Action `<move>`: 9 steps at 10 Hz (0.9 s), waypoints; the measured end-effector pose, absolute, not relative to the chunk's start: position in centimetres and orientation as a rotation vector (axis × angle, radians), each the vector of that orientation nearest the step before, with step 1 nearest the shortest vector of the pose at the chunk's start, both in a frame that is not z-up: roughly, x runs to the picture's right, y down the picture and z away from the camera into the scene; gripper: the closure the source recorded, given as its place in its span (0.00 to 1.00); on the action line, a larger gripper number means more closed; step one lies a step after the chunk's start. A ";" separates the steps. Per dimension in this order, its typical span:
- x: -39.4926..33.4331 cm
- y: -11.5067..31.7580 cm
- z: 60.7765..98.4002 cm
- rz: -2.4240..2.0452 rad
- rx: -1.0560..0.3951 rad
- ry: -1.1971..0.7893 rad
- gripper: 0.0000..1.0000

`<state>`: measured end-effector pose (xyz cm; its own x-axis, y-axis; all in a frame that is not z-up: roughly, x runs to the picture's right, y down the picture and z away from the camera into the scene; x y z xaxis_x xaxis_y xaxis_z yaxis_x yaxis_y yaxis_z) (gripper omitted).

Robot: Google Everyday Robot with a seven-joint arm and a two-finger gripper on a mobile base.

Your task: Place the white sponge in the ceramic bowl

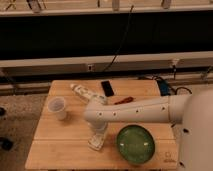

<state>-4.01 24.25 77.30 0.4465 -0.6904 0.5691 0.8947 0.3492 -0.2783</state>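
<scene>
The round glossy dark green ceramic bowl sits empty on the wooden surface. Just left of it, the tool points down over the small off-white rectangular sponge; its grip cannot be told. A white translucent cup stands well apart.

No legible text, brand, number or sign appears on any item. The bottle, up and to the left of the gripper, carries a label whose print cannot be read. The gripper sits low over the table, left of the ceramic bowl
</scene>
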 end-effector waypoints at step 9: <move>3.7 18.0 70.9 -0.934 -0.540 -0.231 1.00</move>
